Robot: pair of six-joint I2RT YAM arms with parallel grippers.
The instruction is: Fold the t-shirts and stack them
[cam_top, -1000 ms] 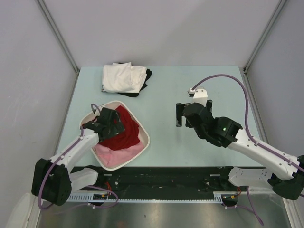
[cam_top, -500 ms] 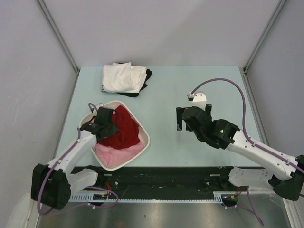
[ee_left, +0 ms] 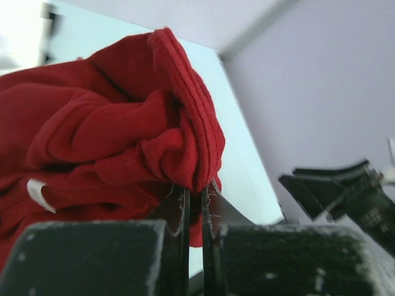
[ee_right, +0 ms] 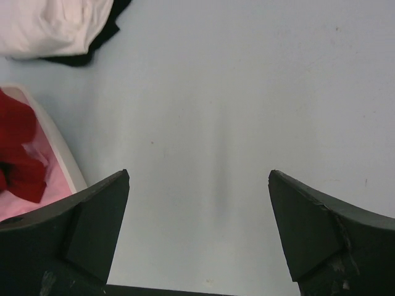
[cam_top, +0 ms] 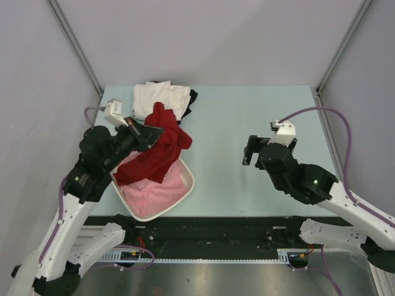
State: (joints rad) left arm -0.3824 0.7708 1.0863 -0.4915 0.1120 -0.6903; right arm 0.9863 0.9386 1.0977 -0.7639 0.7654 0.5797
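A second ago my left gripper (ee_left: pixel 195 196) was down in the white plastic basket (cam_top: pixel 188 184). Now it's clamped on the soft dark red cotton t-shirt (cam_top: pixel 159 149), lifted, tail hanging over the basket. Right gripper (ee_right: pixel 197 231) wide open, empty. Best to lift clear, then spread it short of the folded white t-shirt (cam_top: pixel 157 100).

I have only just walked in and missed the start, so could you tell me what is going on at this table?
The left pincer is shut on the dark red t-shirt and holds it up over the white basket, where a pink t-shirt lies. The right pincer is open and empty above bare table. A folded white t-shirt lies on a black t-shirt at the far side.
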